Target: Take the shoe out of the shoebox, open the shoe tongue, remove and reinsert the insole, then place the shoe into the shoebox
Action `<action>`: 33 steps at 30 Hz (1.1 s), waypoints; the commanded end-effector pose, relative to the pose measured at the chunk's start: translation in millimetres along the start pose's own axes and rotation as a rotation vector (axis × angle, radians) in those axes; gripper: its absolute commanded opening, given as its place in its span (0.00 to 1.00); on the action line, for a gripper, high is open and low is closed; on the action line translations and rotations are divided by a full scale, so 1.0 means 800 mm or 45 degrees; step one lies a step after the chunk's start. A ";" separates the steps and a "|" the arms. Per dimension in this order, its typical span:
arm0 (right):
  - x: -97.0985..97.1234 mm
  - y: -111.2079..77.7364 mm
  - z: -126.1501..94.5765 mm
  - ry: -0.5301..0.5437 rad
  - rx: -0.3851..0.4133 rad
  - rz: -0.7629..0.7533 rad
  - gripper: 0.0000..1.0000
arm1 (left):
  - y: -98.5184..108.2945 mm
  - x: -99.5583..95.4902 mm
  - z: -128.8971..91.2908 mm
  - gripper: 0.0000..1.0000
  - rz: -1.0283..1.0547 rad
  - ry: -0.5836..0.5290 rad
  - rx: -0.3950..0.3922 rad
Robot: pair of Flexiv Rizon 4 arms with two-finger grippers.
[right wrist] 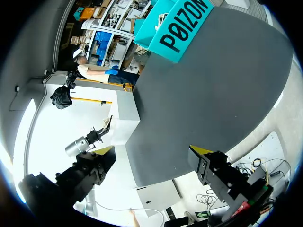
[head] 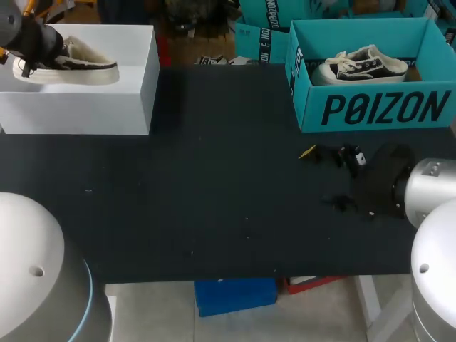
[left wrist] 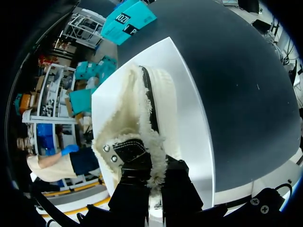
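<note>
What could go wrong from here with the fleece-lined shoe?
The left gripper pinches only the soft fleece collar of the shoe, so it may slip or sag over the white box. The right gripper hangs open far across the table, so it likely cannot steady the shoe.

Holds left arm (head: 35,39) over the far left corner of the dark tabletop (head: 214,214), jaws clamped on a cream fleece-lined black shoe (left wrist: 158,101); holds right arm (head: 427,187) raised by the right edge, jaws wide apart.

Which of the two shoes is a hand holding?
The fleece-lined shoe at the white box, gripped by the left hand; the laced shoe lies in the teal box.
</note>
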State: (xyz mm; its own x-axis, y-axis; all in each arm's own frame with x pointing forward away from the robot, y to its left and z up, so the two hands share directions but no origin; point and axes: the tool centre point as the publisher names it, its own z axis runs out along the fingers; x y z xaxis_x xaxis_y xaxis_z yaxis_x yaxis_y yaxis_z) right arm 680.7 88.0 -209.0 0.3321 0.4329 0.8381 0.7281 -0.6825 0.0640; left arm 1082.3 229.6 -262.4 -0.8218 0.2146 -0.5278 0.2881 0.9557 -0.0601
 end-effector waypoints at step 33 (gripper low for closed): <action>-0.010 0.000 -0.006 0.039 0.166 0.052 1.00 | -0.002 0.009 0.023 0.00 -0.011 0.038 0.040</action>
State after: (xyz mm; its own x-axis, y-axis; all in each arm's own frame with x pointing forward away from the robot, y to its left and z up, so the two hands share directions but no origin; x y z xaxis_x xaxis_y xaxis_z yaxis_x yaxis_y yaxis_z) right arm 680.7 88.0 -209.0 0.3321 0.4329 0.8380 0.7281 -0.6825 0.0640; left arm 1084.8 225.3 -283.0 -0.8399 0.2099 -0.5005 0.2924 0.9519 -0.0916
